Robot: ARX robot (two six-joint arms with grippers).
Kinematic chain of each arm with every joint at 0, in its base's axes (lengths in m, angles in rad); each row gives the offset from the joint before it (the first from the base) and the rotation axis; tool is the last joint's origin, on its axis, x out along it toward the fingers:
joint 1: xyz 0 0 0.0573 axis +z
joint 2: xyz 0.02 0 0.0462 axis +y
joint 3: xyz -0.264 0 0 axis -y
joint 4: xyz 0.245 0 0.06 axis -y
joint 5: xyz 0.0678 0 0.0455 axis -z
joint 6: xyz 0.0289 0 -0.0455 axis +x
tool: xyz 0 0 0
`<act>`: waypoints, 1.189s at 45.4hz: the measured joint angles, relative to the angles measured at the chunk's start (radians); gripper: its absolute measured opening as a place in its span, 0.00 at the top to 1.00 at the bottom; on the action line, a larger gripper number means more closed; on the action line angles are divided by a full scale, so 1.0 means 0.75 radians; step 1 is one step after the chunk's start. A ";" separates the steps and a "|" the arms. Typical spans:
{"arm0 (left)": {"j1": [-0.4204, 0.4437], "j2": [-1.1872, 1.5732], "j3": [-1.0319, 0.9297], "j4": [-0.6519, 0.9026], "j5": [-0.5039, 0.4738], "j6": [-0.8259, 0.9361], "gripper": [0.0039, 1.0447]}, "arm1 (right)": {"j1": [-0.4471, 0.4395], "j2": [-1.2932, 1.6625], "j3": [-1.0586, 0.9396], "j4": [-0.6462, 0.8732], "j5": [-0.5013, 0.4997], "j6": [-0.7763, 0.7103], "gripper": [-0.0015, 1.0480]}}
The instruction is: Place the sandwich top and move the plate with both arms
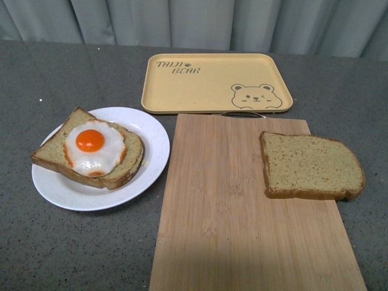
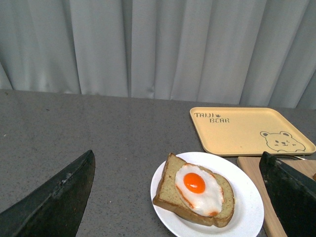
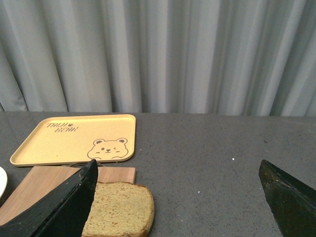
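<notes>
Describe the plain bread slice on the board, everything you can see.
The slice is tan-brown with a darker crust, squarish, with its rounded end toward the right. It looks spongy, whole and bare on top. It lies flat at the right edge of the wooden board, with its rounded end reaching past that edge over the grey table. Nothing else touches it.

Yellow bear tray [image 1: 206, 82] at the back of the grey table [image 1: 60, 242], wooden board [image 1: 242, 230] just before it; egg-topped bread [image 1: 94, 148] left of the board; curtain [image 1: 194, 21] behind
</notes>
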 joint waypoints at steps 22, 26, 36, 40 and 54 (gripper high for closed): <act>0.000 0.000 0.000 0.000 0.000 0.000 0.06 | 0.000 0.000 0.000 0.000 0.000 0.000 0.09; 0.000 0.000 0.000 0.000 -0.001 0.000 0.06 | 0.000 0.000 0.000 0.000 0.000 0.000 0.09; 0.000 0.000 0.000 0.000 -0.001 0.000 0.06 | 0.000 0.000 0.000 0.000 0.000 0.000 0.09; 0.000 0.000 0.000 0.000 -0.001 0.000 0.06 | 0.000 0.000 0.001 0.000 0.000 0.000 0.09; 0.000 0.000 0.000 0.000 -0.001 0.000 0.06 | 0.000 0.000 0.000 0.000 0.000 0.000 0.09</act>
